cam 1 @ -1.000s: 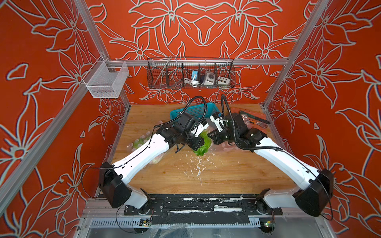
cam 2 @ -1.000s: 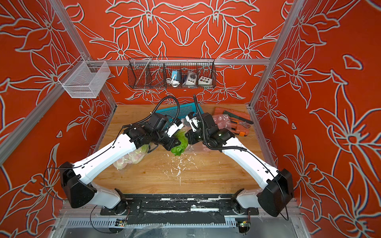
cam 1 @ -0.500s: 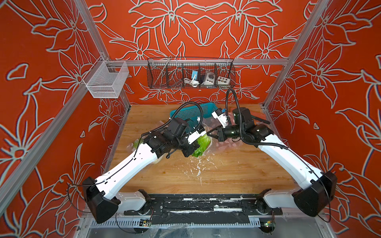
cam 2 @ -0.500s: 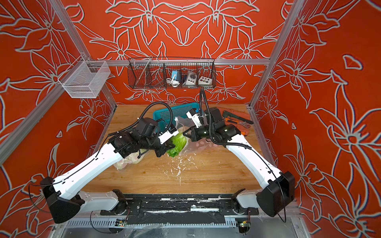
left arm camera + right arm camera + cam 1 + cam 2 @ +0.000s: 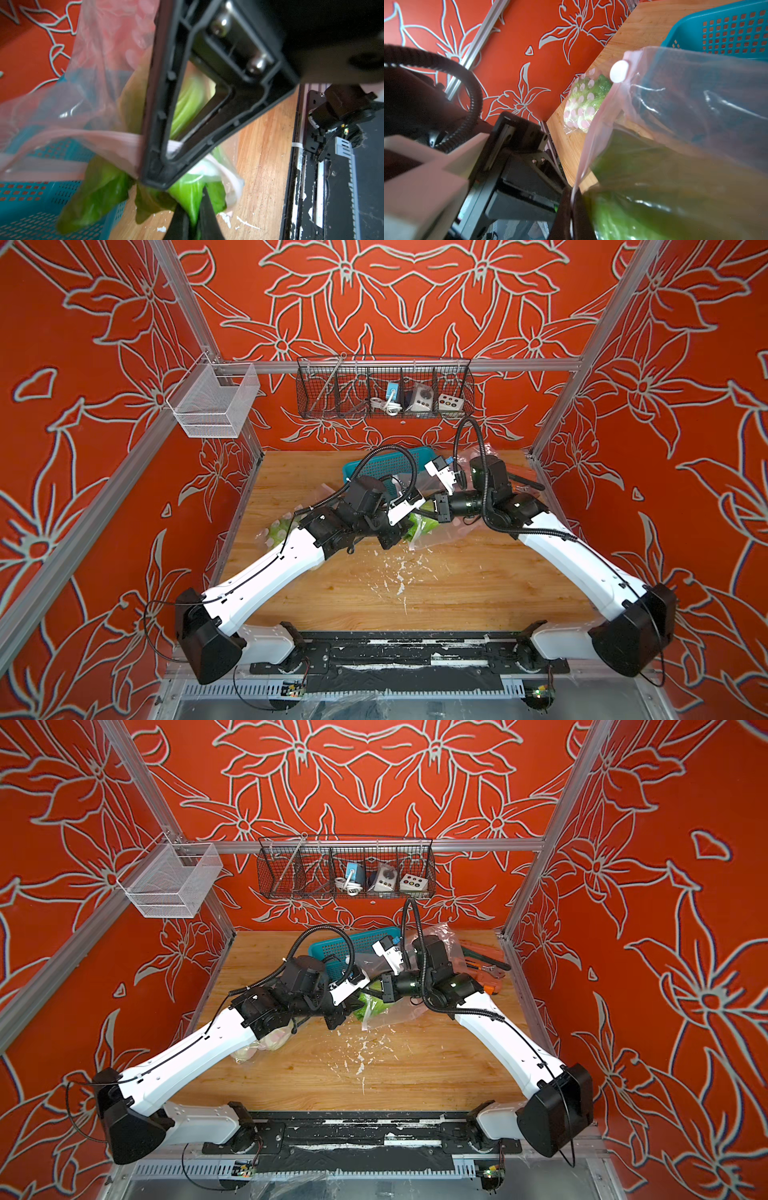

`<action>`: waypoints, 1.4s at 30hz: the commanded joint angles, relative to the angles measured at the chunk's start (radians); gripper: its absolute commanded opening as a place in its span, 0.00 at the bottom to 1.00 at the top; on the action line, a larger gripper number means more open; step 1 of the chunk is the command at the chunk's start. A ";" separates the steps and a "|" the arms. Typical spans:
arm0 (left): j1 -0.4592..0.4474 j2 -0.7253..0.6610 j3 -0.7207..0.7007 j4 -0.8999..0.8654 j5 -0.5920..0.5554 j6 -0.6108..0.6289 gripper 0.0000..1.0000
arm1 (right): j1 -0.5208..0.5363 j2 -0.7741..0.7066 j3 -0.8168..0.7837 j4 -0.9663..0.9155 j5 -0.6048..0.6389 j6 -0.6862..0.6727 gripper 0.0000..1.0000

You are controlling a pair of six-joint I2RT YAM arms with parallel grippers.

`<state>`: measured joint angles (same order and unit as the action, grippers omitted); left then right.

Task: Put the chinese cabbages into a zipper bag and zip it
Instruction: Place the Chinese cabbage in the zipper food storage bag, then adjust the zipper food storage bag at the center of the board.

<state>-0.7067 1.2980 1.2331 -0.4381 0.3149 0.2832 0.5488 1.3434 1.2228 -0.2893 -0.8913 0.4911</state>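
Observation:
A chinese cabbage with green leaves lies partly inside the clear zipper bag at mid-table. My left gripper is shut on a leaf tip sticking out of the bag's mouth. My right gripper is shut on the bag's pink zip rim and holds the mouth up. The white slider sits at the rim's far end. Another cabbage rests in a dotted bag beside the left arm.
A teal basket stands just behind the bag. Orange-handled tools lie at the back right. A black wire rack and a white mesh basket hang on the walls. White flecks dot the wood.
The left arm's elbow has swung out and back while its gripper stayed at the bag's mouth. The right wrist has lifted and turned with the bag rim.

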 commanded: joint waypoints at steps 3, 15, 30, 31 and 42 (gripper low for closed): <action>-0.004 0.034 -0.024 0.177 0.144 -0.062 0.21 | -0.001 -0.012 -0.080 0.236 0.017 0.217 0.00; 0.159 -0.187 -0.044 0.164 0.114 -0.306 0.67 | -0.074 -0.043 -0.152 0.434 0.052 0.448 0.00; 0.395 -0.139 -0.364 0.323 0.326 -0.734 0.56 | -0.081 -0.048 -0.170 0.414 0.078 0.456 0.00; 0.395 -0.133 -0.374 0.340 0.337 -0.744 0.53 | -0.081 -0.047 -0.172 0.413 0.078 0.456 0.00; 0.385 -0.030 -0.392 0.463 0.382 -0.808 0.35 | -0.082 -0.038 -0.177 0.414 0.078 0.460 0.00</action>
<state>-0.3164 1.2415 0.8352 -0.0307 0.6758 -0.5049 0.4706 1.3102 1.0534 0.0830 -0.8165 0.9325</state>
